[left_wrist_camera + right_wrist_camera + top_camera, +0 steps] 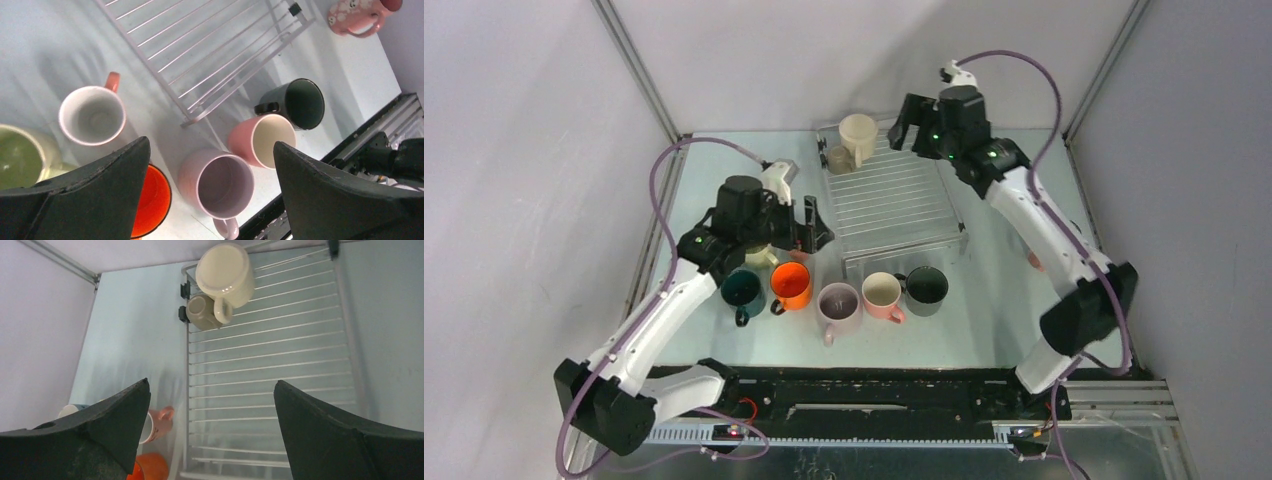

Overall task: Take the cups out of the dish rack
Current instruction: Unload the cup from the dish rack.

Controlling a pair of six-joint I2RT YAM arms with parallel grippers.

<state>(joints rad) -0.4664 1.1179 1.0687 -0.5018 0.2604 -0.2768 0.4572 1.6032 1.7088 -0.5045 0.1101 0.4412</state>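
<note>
On the desk (994,300), the dish rack (904,200) holds a cream cup (859,135) and a smaller cup (838,158) in its far left corner; left claw (211,143) and right claw (210,383) are open, empty.

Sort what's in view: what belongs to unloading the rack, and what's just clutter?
Job: dish rack; cream mug and small beige cup in its far-left corner; on the table: teal mug, orange mug, mauve mug, pink mug, black mug.
Clutter: purple cables, black rail along the near edge, frame posts.
</note>
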